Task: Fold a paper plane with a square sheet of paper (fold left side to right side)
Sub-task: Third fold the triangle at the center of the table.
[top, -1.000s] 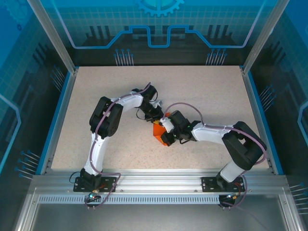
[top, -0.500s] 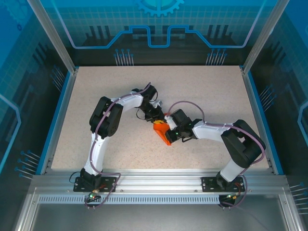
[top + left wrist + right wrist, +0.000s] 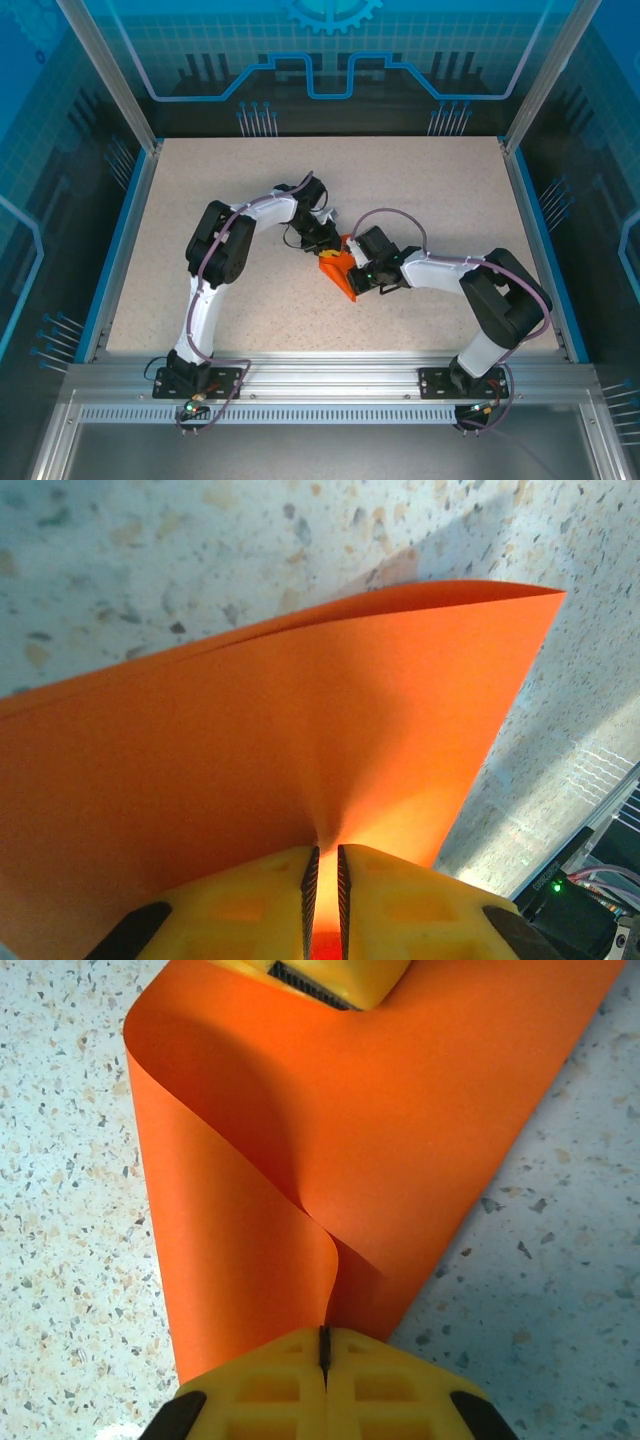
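The fold of the left side over to the right looks about midway. The bright orange square sheet of paper [image 3: 337, 274] is bent into a loose curl, with no crease pressed into it that I can see.

The jaws of the white right arm [image 3: 440, 272] are clenched tight with no gap. An edge of the sheet runs straight into the seam between them, so they grip it. Just ahead of those jaws the paper bellies up and rolls over on itself, one flap lapping across the other.

On the far side, the jaws of the left arm [image 3: 270, 212] are pinched nearly shut, with only a dark slit between the yellow fingertips [image 3: 250, 900]. The orange fans out from that slit, so they grasp the sheet too.

The sheet sits between the two pairs of jaws, low over the pale speckled desk [image 3: 430, 190]. I cannot tell whether its bottom edge touches.

Next, I'd judge, the held edges need bringing level, corner to corner. Then the sheet goes down flat so the bend can be pressed sharp. An uneven pull might skew the fold.
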